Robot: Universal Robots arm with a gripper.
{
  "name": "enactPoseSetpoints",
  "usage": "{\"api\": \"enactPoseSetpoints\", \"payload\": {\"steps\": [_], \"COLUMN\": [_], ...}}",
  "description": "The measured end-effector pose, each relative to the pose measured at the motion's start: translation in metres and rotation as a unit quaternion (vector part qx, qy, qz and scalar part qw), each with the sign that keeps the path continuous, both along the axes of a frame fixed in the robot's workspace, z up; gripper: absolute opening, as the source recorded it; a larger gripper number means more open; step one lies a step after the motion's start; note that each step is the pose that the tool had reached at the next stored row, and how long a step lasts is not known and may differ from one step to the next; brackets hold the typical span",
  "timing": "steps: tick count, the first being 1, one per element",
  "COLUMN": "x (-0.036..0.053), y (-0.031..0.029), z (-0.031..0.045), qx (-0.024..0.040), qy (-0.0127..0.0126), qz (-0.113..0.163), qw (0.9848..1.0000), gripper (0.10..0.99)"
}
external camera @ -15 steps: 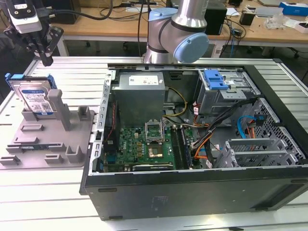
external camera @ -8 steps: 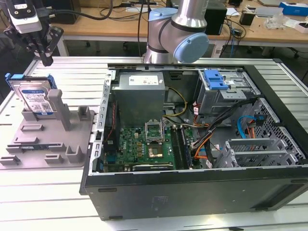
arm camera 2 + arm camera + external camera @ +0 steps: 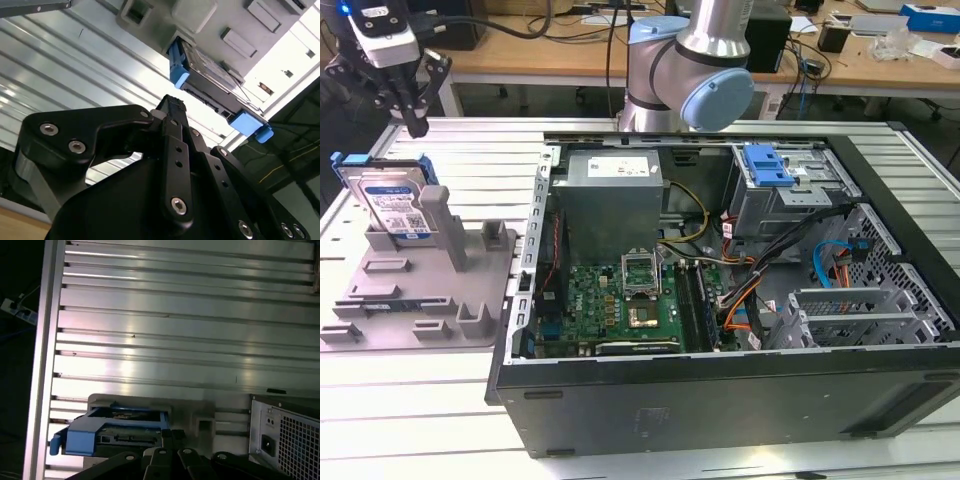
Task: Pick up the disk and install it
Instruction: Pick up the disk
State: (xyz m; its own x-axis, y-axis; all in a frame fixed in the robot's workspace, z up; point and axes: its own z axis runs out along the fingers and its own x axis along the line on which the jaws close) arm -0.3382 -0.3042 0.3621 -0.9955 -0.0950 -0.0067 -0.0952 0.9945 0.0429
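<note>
Table [image 3: 440, 400]: ribbed aluminium top; wooden desks [image 3: 570, 50] with cables stand on the far side of it.
Case [image 3: 720, 390]: open black tower lying on its side, across the middle of the table and the exterior view's right.
Inside the case: a grey power supply [image 3: 610, 195] sits at the far side. A green board [image 3: 620, 310] lies nearer. A grey cage [image 3: 770, 170] with a blue latch is toward the exterior view's right, and cables run between them.
Fixture [image 3: 420, 290]: grey plastic stand with slots and posts, on the table just beside the case, at the exterior view's left.
Disk [image 3: 395, 205]: stands on edge at the far end of the fixture and leans a little. Its blue-and-white label faces the exterior camera, and the blue carrier frames its edges. Both wrist views show it seated in the fixture, the second [image 3: 210, 82] with the blue bracket ends and the first [image 3: 117, 432] with the blue frame edge-on.
Arm [image 3: 700, 60]: silver with a pale blue cap, rising on the far side of the case.
Gripper [image 3: 417, 122]: hangs near the disk's top edge at the exterior view's far left, with a gap between them. The second wrist view [image 3: 172, 105] shows the black fingertips drawn together, holding nothing. In the first wrist view [image 3: 170, 437] the fingers point toward the disk.
</note>
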Motion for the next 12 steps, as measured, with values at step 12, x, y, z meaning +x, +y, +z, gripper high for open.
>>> {"api": "enactPoseSetpoints", "payload": {"steps": [12], "x": [0.0], "y": [0.0], "z": [-0.0007], "qx": [0.0], "qy": [0.0], "qz": [0.204], "qw": [0.9791], "gripper": [0.173]}}
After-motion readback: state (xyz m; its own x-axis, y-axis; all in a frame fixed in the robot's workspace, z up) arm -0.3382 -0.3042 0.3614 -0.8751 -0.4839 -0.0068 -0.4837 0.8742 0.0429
